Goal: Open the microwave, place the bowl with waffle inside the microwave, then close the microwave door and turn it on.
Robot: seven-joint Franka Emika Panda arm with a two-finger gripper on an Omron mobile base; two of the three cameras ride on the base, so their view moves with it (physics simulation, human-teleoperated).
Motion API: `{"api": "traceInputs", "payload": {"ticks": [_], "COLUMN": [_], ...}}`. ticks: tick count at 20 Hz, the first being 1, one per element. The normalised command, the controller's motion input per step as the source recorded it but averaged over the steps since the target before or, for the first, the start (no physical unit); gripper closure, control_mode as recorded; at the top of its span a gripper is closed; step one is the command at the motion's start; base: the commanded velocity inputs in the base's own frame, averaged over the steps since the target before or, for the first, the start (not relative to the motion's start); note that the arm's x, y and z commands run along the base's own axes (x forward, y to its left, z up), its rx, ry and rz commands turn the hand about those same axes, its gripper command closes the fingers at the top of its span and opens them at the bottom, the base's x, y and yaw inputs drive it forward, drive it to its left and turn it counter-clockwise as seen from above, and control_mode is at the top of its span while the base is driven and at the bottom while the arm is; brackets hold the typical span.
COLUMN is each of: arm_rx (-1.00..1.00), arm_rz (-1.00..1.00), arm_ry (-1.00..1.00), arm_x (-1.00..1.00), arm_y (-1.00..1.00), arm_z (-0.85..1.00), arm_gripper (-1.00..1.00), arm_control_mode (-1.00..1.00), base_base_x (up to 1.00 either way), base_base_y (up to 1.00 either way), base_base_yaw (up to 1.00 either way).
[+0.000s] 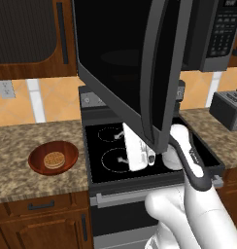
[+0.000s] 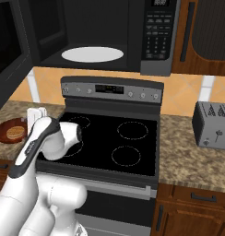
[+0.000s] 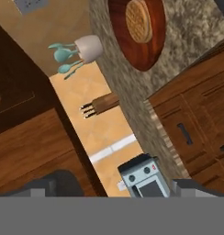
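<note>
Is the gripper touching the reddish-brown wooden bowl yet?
Apart. In the left base view the open gripper sits over the black stovetop, while the bowl rests on the granite counter to the left, bare counter between them.

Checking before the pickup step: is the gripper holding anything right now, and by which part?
Nothing is held. The gripper is open over the stove; the bowl sits on the counter.

Door (image 1: 127,58) cut off by top edge, hid part of hand and middle of stove's (image 1: 140,146) back. Bowl (image 2: 10,130) clipped at left edge. Keypad (image 2: 158,32) labels too small.
</note>
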Motion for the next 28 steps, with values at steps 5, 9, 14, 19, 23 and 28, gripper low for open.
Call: {"api": "traceInputs", "payload": {"ticks": [5, 9, 14, 19, 23, 28], "arm_rx": [0.0, 0.0, -0.01, 0.0, -0.02, -0.13], "arm_rz": [0.0, 0.0, 0.0, 0.0, 0.0, 0.02], "arm_ry": [0.18, 0.22, 0.1, 0.08, 0.0, -0.03], "arm_x": [0.46, 0.66, 0.47, -0.21, -0.41, -0.07], "arm_y": [0.0, 0.0, 0.0, 0.0, 0.13, 0.45], "arm_z": [-0.26, 0.0, -0.15, -0.54, -0.52, -0.55], "arm_gripper": [-1.0, -1.0, -1.0, -1.0, -1.0, -1.0], "arm_control_mode": [-1.0, -1.0, -1.0, -1.0, -1.0, -1.0], "base_base_x": [0.0, 0.0, 0.0, 0.0, 0.0, 0.0], "base_base_y": [0.0, 0.0, 0.0, 0.0, 0.0, 0.0], "base_base_yaw": [0.0, 0.0, 0.0, 0.0, 0.0, 0.0]}}
